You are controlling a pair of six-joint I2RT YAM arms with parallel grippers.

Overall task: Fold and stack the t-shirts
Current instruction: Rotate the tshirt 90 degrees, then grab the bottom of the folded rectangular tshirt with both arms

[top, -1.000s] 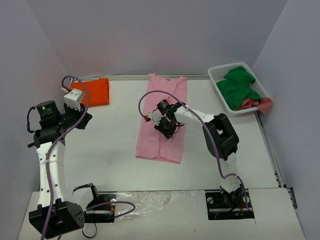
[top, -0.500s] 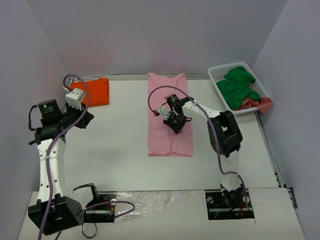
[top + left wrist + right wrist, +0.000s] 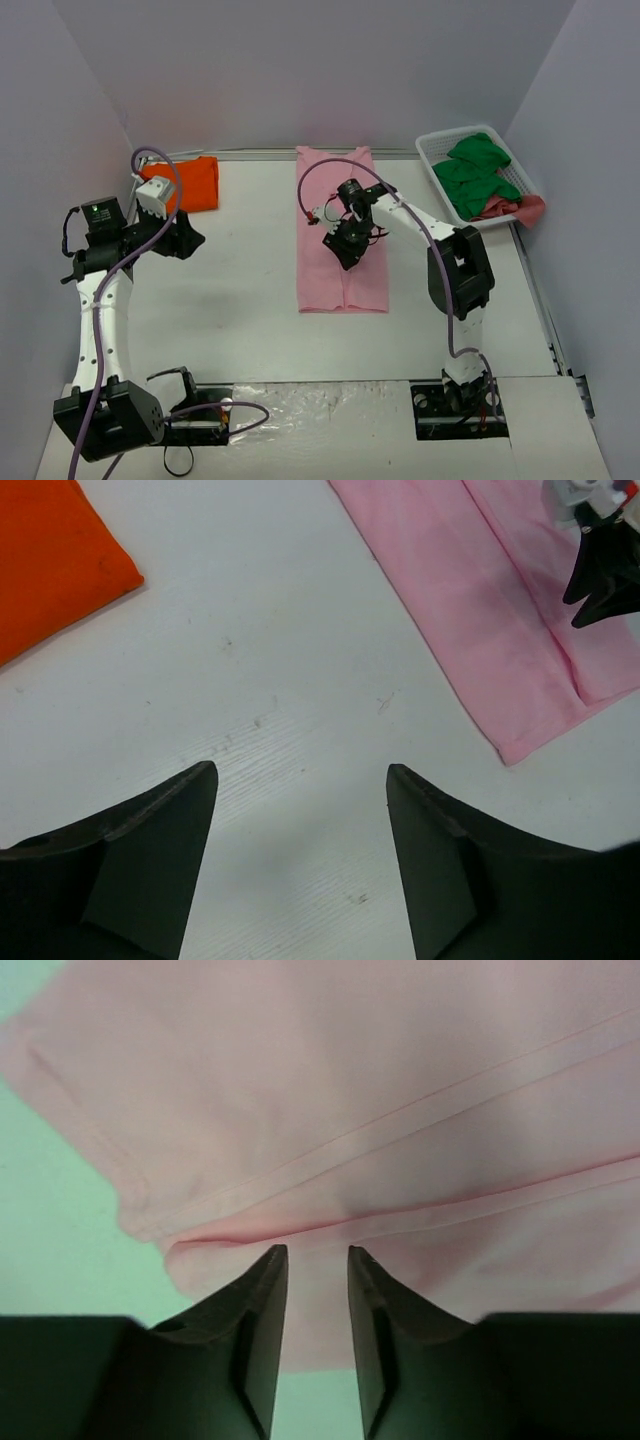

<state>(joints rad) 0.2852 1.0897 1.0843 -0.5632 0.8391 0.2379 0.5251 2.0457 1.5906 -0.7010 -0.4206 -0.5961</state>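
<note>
Folding looks about halfway done to me. The light pink short-sleeved t-shirt lies mid-frame in the overhead view as a long narrow strip with its sides tucked in, running from the back wall down toward the bottom. The right arm's fingers sit low over the middle of it, right at a folded edge. They're only a narrow slit apart, with nothing pinched between them as far as I can see. The left arm's fingers are spread wide and empty over the bare white desk, between the two shirts.

Next move, I'd guess, is to grab the strip's bottom hem, bring it up to halve the length, then carry the bundle onto the bright orange folded t-shirt at upper left. It's soft cloth, so the pinch probably needs every layer or it'll flop open.

Count:
- two t-shirts, one pink and one orange
- one white slatted plastic basket at upper right, holding green cloth and a reddish scrap
- two arms
</note>
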